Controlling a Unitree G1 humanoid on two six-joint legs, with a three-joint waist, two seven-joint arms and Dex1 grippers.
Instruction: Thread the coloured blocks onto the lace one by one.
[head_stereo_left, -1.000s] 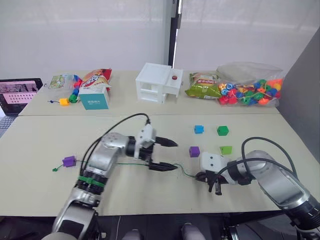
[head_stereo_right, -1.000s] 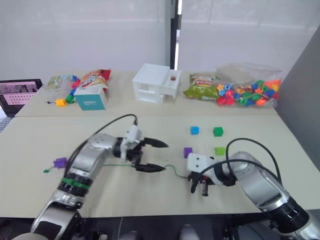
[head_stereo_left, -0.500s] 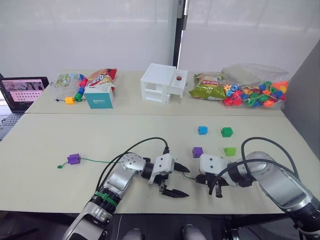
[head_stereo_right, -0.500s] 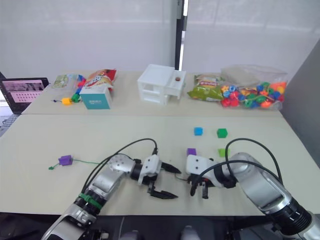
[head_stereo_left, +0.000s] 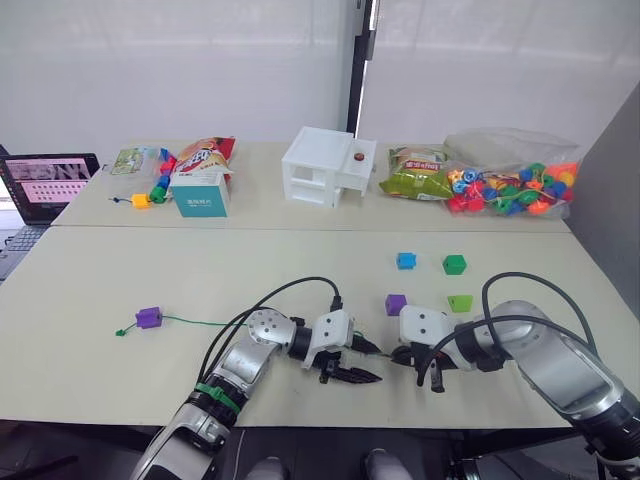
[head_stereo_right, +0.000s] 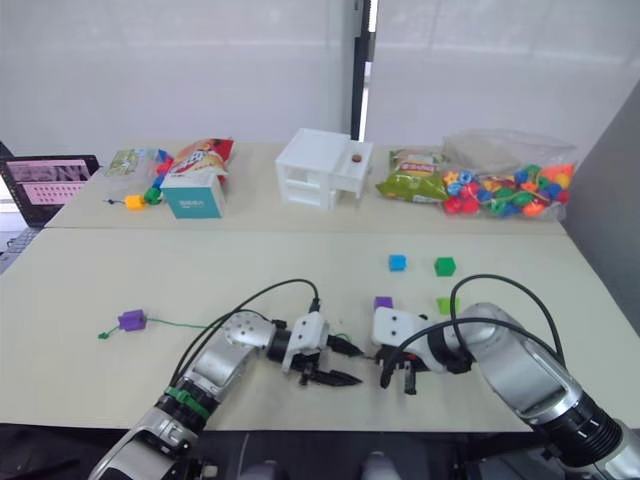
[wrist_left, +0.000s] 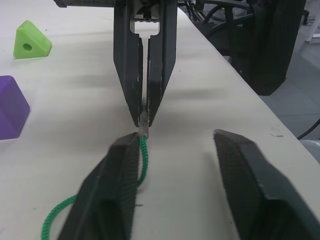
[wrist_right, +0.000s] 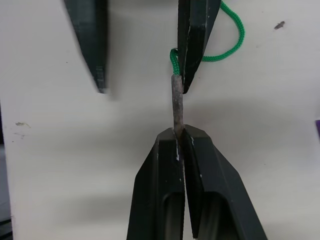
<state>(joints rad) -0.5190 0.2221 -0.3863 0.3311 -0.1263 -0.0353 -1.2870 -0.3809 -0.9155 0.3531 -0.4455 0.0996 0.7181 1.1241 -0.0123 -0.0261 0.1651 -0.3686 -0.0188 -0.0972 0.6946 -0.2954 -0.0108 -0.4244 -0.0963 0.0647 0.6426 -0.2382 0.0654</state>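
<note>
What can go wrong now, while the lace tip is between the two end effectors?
The right end effector grips only the very end of the lace tip, so the tip may slip out. The left end effector is open with the lace against one finger; closing could miss it or bend the tip. Four blocks, including the purple block, are not yet threaded.

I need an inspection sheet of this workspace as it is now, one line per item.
Surface: beige table.
Job's things: lace lies across the table, one purple block threaded near its knot; purple, blue, dark green, light green blocks loose.
Clutter: bead bag, snack bags, white box, teal carton.
Grippers: right gripper pinches the lace tip; left gripper open beside it.
Cables: black, on both arms.
Surroundings: laptop, white wall.
</note>
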